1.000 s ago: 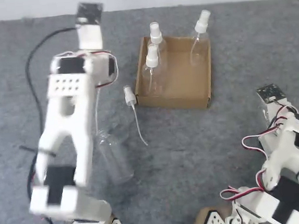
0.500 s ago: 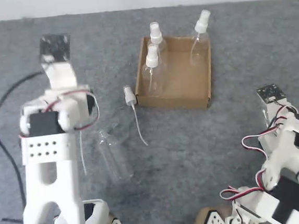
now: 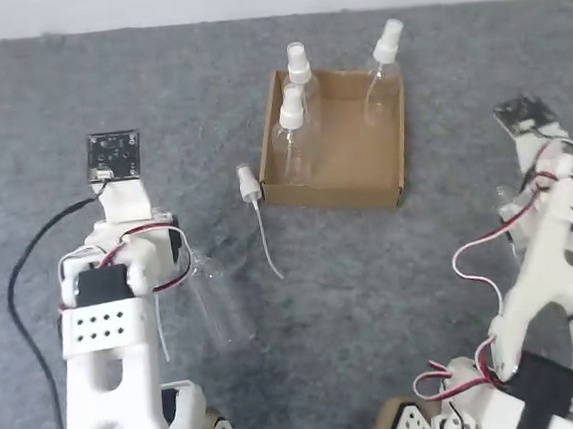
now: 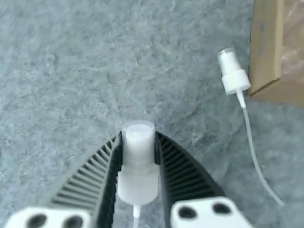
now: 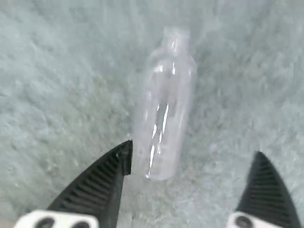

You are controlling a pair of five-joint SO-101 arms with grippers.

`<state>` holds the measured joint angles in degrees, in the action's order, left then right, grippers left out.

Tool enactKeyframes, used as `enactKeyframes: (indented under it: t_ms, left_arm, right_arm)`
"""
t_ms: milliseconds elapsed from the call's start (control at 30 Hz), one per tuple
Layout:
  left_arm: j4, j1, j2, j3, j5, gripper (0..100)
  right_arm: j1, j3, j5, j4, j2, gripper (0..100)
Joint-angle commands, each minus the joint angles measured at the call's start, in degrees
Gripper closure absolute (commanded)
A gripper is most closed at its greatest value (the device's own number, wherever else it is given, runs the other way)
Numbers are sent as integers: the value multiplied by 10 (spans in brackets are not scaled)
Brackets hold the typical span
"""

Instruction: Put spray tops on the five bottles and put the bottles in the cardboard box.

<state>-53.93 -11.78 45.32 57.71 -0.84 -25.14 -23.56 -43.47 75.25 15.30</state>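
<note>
My left gripper (image 4: 137, 137) is shut on a white spray top (image 4: 138, 164), whose thin tube hangs below it. That arm stands at the table's left, beside a clear uncapped bottle (image 3: 219, 303) lying on the carpet. A second spray top (image 3: 250, 185) (image 4: 233, 76) with a long tube lies next to the cardboard box (image 3: 350, 191). Three capped bottles (image 3: 292, 126) stand in the box. At the table's right, my right gripper (image 5: 192, 152) is open above another uncapped bottle (image 5: 166, 104) lying on the carpet, one finger at each side of its base.
Grey carpet covers the whole table. The box's corner (image 4: 273, 52) is close to the loose spray top. Open carpet lies between the two arms in front of the box. Both arm bases (image 3: 415, 424) sit at the near edge.
The left arm has swung away from the box and drawn back to the near left, keeping the spray top. The right arm has risen and stretched forward over its bottle.
</note>
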Motion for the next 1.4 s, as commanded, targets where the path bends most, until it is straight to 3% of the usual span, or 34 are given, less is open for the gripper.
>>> enactKeyframes:
  t_ms: [0,400,767,1233,1367]
  left_arm:
    - [17,1,22,-1,4,988]
    - [18,2,22,0,3,988]
    - [18,2,22,0,2,988]
    - [18,2,22,0,2,988]
    - [18,2,22,0,2,988]
  right_arm:
    - [34,58,18,11,-29,709]
    - [33,222,17,6,-280,684]
    - [41,254,19,-26,-371,690]
    - [35,291,18,7,-351,991]
    - [63,304,22,58,-290,993]
